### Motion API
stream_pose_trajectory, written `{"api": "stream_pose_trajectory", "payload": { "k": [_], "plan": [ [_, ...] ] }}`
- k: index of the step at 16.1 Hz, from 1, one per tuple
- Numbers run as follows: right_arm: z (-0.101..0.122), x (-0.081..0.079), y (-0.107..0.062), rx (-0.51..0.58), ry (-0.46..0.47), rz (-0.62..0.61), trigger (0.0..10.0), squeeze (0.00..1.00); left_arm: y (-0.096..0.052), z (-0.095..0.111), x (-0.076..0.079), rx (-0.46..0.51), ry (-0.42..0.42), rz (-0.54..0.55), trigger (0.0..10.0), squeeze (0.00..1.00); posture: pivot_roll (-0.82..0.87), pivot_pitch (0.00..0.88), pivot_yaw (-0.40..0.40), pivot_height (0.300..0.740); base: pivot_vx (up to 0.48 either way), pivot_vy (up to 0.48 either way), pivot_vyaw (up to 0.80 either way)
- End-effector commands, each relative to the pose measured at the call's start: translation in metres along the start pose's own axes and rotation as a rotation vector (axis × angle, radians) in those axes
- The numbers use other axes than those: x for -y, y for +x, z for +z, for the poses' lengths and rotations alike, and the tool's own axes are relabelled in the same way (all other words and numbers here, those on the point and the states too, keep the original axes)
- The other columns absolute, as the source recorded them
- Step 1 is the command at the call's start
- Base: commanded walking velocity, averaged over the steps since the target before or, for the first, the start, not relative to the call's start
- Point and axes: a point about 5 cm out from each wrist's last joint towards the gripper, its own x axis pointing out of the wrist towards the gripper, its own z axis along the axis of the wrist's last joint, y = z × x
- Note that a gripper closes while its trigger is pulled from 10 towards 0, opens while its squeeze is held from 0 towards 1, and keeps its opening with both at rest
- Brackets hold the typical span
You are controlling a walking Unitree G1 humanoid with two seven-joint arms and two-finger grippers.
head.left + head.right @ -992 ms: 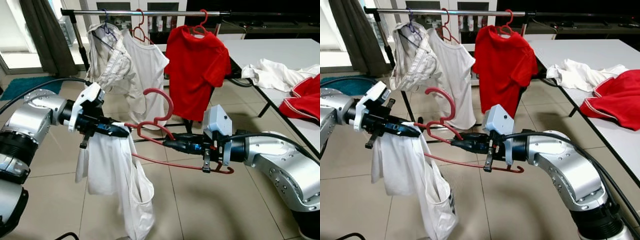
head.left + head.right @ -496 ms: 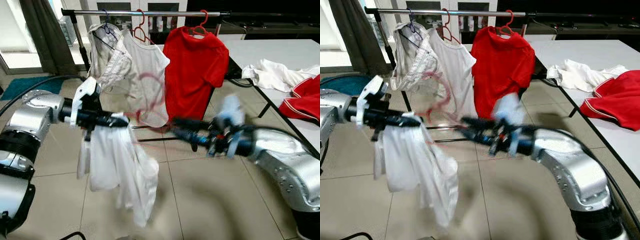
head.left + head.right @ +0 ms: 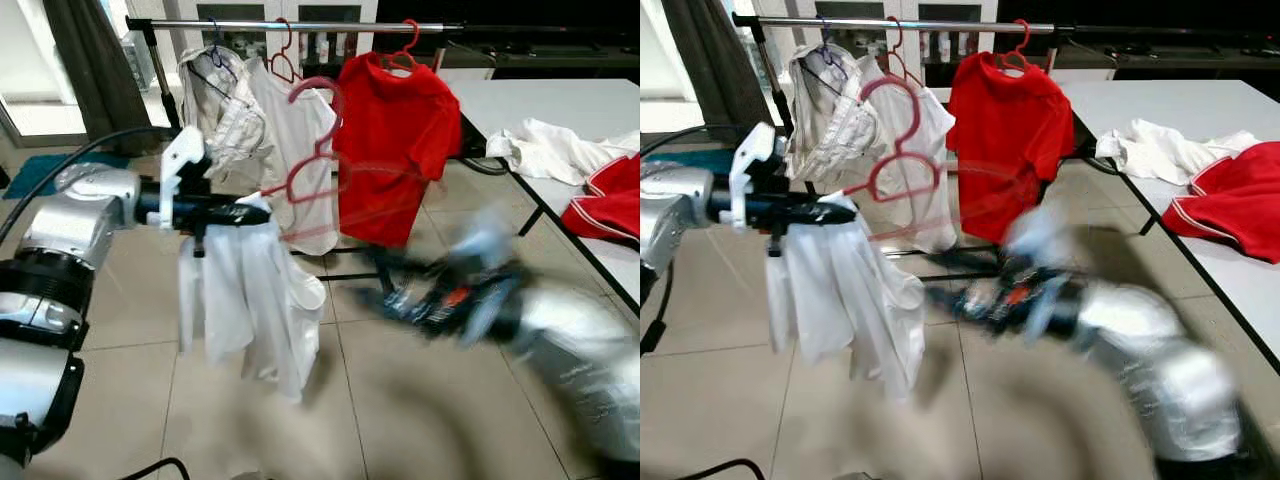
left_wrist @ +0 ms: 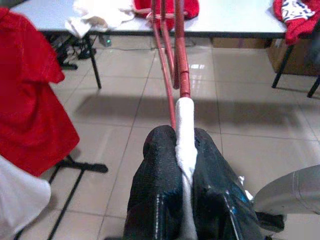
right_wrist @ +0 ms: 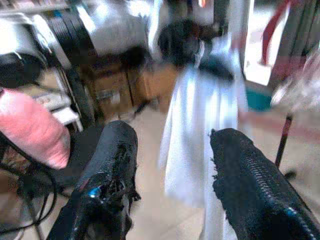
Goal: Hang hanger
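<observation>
1. Left gripper (image 4: 185, 150) is squeezed tight on the white cloth wrapped over one end of the red hanger (image 3: 312, 150).
2. That hanger has a white shirt (image 3: 250, 300) on it, and the shirt droops down under the gripper.
3. Its hook is well below and in front of the metal rail (image 3: 300, 23), and it does not touch the rail.
4. It sits in front of another white shirt (image 3: 300, 140) that hangs on the rail.
5. A striped shirt (image 3: 225, 110) and a red shirt (image 3: 395, 140) hang on the rail too.
6. Right gripper (image 5: 172, 170) has its two black fingers wide apart with nothing between them.
7. It is low, over the floor, well apart from the hanger, and its arm looks blurry.
8. More clothes lie on the white table (image 3: 520, 100) on the right.
</observation>
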Motion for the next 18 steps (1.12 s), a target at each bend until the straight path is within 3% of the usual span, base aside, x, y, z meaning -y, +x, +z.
{"api": "stream_pose_trajectory", "payload": {
  "k": [1,5,8,13,14,15,17,18],
  "plan": [
    [-0.015,0.010,0.007,-0.083,0.034,-0.084,10.0,1.00,0.002,0.015,-0.001,0.026,0.046,0.002,0.0,0.00,-0.10,0.000,0.020,0.740,0.000,0.000,0.00],
    [-0.064,0.050,0.035,-0.231,0.237,-0.342,10.0,1.00,0.020,0.014,0.004,-0.019,0.066,-0.035,0.0,0.00,-0.09,0.000,0.016,0.740,0.000,0.000,0.00],
    [-0.090,0.060,0.036,-0.349,0.299,-0.367,10.0,1.00,0.027,0.015,0.006,-0.015,0.055,-0.042,0.0,0.00,-0.07,0.000,0.003,0.740,0.000,0.000,0.00],
    [-0.113,0.069,0.041,-0.421,0.391,-0.379,10.0,1.00,0.028,0.023,0.015,0.045,0.052,-0.092,0.0,0.00,-0.05,0.031,-0.002,0.740,0.000,0.000,0.00],
    [-0.118,0.067,0.044,-0.452,0.385,-0.364,10.0,0.42,0.028,0.025,0.016,0.058,0.049,-0.097,0.0,0.00,-0.06,0.032,0.005,0.740,0.000,0.000,0.00],
    [-0.126,0.064,0.047,-0.492,0.385,-0.356,10.0,0.00,0.027,0.026,0.017,0.070,0.045,-0.100,0.0,0.00,-0.06,0.031,0.007,0.740,0.000,0.000,0.00],
    [-0.136,0.069,0.046,-0.545,0.356,-0.399,10.0,0.00,0.025,0.026,0.016,0.071,0.041,-0.093,0.0,0.00,-0.05,0.025,0.009,0.740,0.000,0.000,0.00],
    [-0.139,0.072,0.044,-0.538,0.371,-0.428,9.4,0.00,0.024,0.026,0.016,0.070,0.039,-0.093,0.0,0.00,-0.05,0.023,0.008,0.740,0.000,0.000,0.00]
  ]
}}
